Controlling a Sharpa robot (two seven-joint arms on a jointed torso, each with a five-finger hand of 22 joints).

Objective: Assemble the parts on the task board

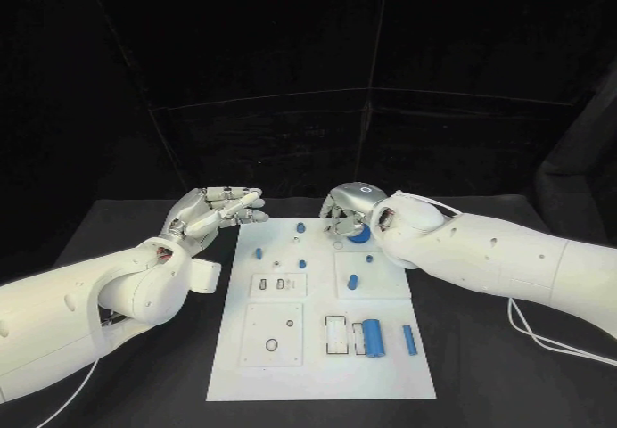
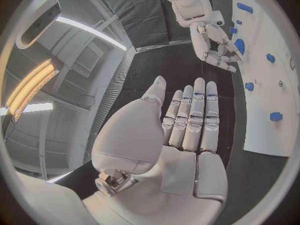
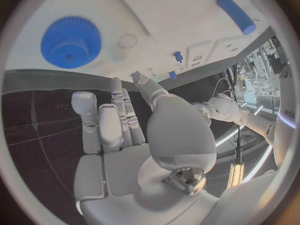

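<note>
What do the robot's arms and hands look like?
Both arms are fat, smooth white shells dotted with small dark holes. The left arm and right arm each end in a silver metal hand: left hand, right hand. A thin white cable loops along the right arm.

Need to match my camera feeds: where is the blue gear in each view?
Head view: gear at the board's far end, under the right hand.
Left wrist view: gear beside the right hand.
Right wrist view: gear beyond the fingertips.
Shared landmark: the white board.
</note>
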